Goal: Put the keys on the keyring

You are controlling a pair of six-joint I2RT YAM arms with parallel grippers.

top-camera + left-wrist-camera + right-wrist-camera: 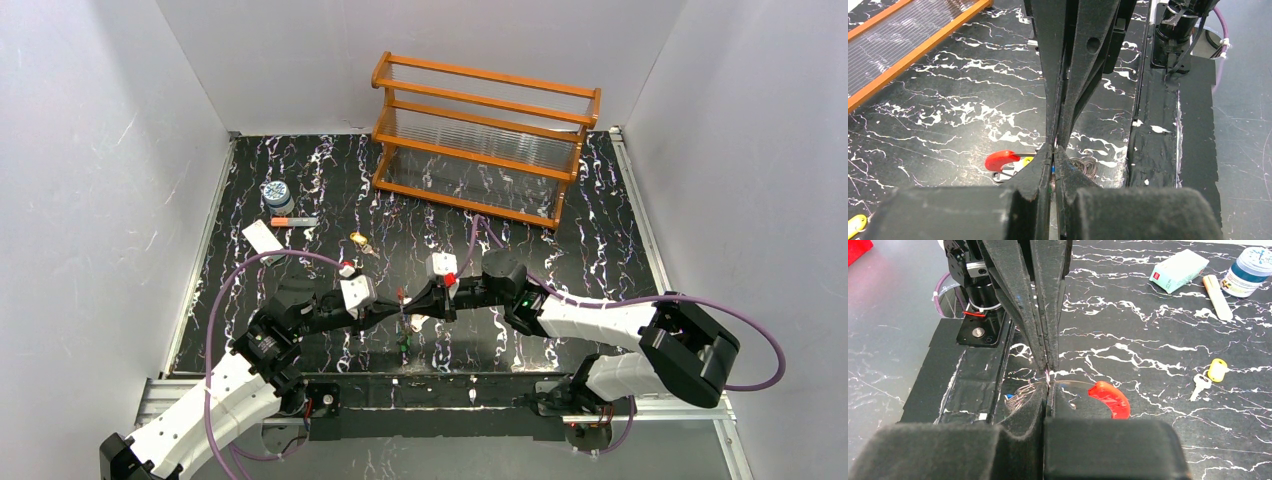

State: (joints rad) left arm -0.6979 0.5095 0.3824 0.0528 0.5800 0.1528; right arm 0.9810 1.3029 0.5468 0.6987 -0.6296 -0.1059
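My two grippers meet tip to tip above the near middle of the table. The left gripper (1054, 151) is shut on the keyring's thin wire, with a speck of blue between its jaws. The right gripper (1047, 381) is shut on the same wire of the keyring (1075, 383), whose curved red piece (1109, 398) hangs just beside it, the red piece (1002, 160) also showing in the left wrist view. A green key (403, 341) dangles below the meeting point (404, 303). One yellow-headed key (1217, 370) lies loose on the table, farther back.
An orange wooden rack (485, 140) stands at the back. At the back left are a round patterned jar (277, 195), an orange-tipped stick (293, 221) and a white box (262, 238). A taped strip (1193, 125) runs along the table's near edge.
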